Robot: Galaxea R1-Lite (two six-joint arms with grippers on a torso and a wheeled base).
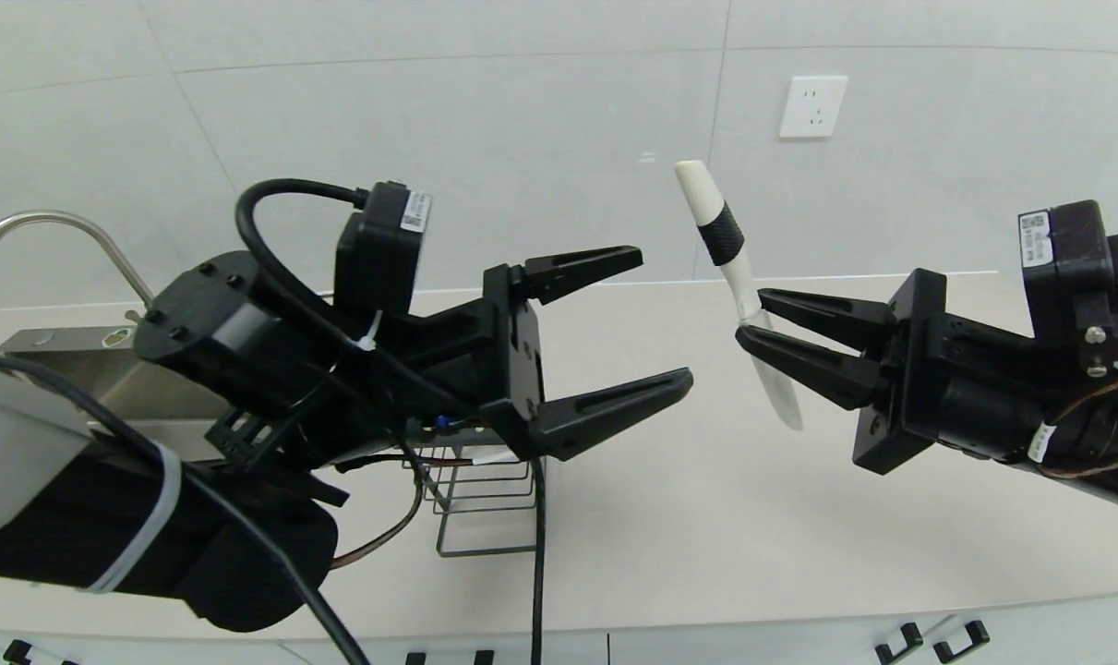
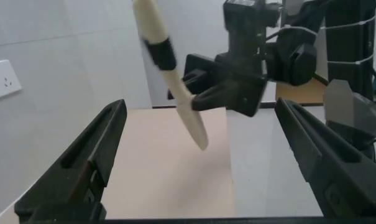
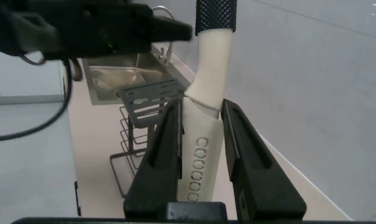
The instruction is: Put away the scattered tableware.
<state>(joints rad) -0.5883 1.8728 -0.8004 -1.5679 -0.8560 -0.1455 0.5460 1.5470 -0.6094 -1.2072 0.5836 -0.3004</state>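
A white knife point(image 1: 741, 282) with a black textured band on its handle is held up in the air, handle up and blade down. My right gripper point(image 1: 752, 323) is shut on it where the handle meets the blade; the same knife point(image 3: 206, 130) stands between the fingers point(image 3: 164, 146) in the right wrist view. My left gripper point(image 1: 655, 319) hangs open and empty at about the same height, facing the knife point(image 2: 175, 81) from a short way off. Below the left gripper stands a wire rack point(image 1: 485, 503) on the counter.
A beige counter point(image 1: 706, 517) runs under both arms, with a steel sink point(image 1: 78, 369) and curved faucet point(image 1: 42, 235) at the far left. The wire rack point(image 3: 135, 127) stands beside the sink point(image 3: 122, 74). A tiled wall with a socket point(image 1: 812, 106) is behind.
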